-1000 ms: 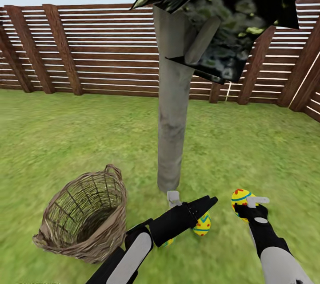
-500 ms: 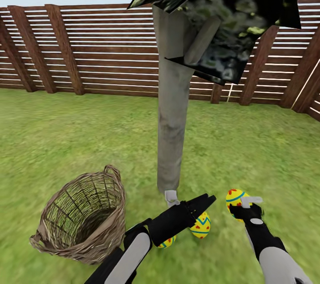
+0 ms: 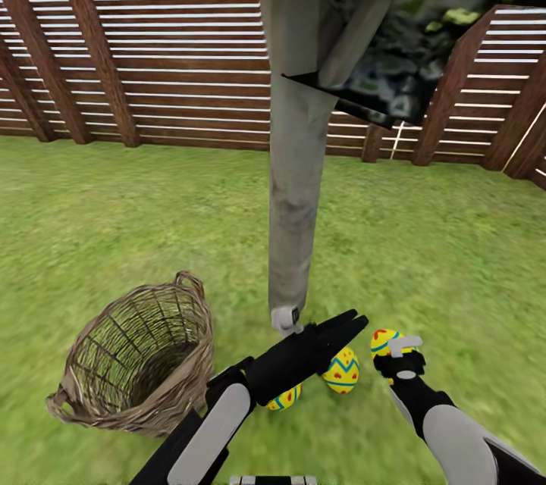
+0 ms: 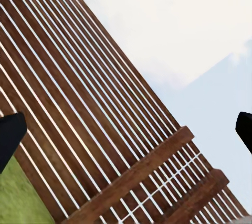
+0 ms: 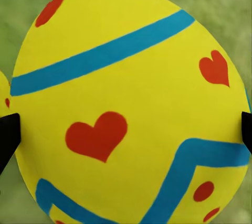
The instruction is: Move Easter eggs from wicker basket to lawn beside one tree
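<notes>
The tree (image 3: 294, 167) stands in the middle of the lawn (image 3: 114, 227), its pale trunk rising to dark foliage, with the slatted brown fence (image 3: 152, 61) behind it.

The wicker basket (image 3: 140, 356) lies tilted on the grass on the robot's left of the trunk foot, its loop handle toward the tree; no egg can be seen inside it.

Two Easter eggs rest on the lawn just in front of the trunk foot: one egg (image 3: 343, 370) shows past the tip of the left arm, and a second egg (image 3: 285, 397) peeks out from under that arm.

The third egg (image 3: 384, 341) sits on the robot's right of the trunk foot, close beside the first one, and is gripped by the right gripper (image 3: 396, 352). In the right wrist view this egg (image 5: 131, 103) shows yellow with blue bands and red hearts, and the dark fingertips (image 5: 8, 135) press on both of its sides.

The left gripper (image 3: 292, 318) reaches toward the trunk foot, above the two lying eggs. In the left wrist view its jaws stand wide apart, holding nothing, with the fence (image 4: 105, 145) and sky beyond.
</notes>
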You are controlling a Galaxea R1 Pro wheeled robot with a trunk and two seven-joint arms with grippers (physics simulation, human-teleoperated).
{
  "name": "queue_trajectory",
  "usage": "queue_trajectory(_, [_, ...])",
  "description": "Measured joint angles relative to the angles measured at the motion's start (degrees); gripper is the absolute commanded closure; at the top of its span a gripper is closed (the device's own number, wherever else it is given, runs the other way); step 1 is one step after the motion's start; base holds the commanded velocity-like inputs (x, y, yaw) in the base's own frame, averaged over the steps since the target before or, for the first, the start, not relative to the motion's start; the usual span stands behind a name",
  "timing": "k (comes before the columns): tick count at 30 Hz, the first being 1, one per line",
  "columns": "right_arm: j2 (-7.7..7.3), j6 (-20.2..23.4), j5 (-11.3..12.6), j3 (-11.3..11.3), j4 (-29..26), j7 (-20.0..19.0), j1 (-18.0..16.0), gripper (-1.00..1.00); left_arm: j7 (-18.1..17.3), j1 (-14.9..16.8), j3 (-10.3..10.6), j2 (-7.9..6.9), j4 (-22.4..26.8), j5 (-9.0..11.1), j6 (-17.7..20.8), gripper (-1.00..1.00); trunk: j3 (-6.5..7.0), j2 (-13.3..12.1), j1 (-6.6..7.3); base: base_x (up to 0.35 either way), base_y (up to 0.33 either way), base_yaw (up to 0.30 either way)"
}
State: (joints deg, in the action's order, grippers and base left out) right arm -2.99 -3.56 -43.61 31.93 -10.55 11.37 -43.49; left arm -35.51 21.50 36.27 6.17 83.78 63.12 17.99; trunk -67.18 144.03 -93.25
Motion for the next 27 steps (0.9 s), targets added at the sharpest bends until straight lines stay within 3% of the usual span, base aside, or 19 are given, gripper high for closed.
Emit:
queue_trajectory(6, [0.03, -0.32, 0.44, 0.03, -1.06, 0.03, -0.2, 1.0, 0.0, 0.01, 0.47, 0.05, 0.0, 0.0, 0.04, -1.0, -1.33, 0.08, -0.15, 0.0, 0.0, 0.0])
queue_trajectory(11, [0.13, 0.32, 0.61, 0.02, 0.08, 3.29, -4.1, 1.0, 0.07, 0.01, 2.04, 0.17, 0.14, 0.0, 0.04, -1.0, -2.44, 0.15, -0.28, 0.0, 0.0, 0.0])
queue_trajectory(21, [0.06, -0.15, -0.11, -0.13, 2.52, 3.51, -4.62, 1.0, -0.01, 0.07, 1.46, -0.05, 0.44, -0.06, 0.91, -1.0, -4.66, 0.28, -0.54, 0.0, 0.0, 0.0])
queue_trajectory(23, [0.05, -0.06, -0.15, -0.14, 2.49, 3.51, -4.62, 1.0, -0.03, 0.17, -0.47, -0.89, 0.44, -0.07, 2.03, -1.0, -5.1, 0.31, -0.59, 0.0, 0.0, 0.0])
queue_trajectory(25, [0.07, 0.0, -0.16, -0.14, 2.5, 3.51, -4.62, 1.0, -0.13, 0.33, -5.6, -1.87, 0.44, -0.04, 3.19, -1.0, -5.54, 0.34, -0.65, 0.0, 0.0, 0.0])
queue_trajectory(27, [0.03, 0.01, -0.16, -0.14, 2.5, 3.51, -4.62, 1.0, -0.2, 0.41, -9.33, -2.69, 0.44, -0.1, 4.75, -1.0, -5.99, 0.36, -0.7, 0.0, 0.0, 0.0])
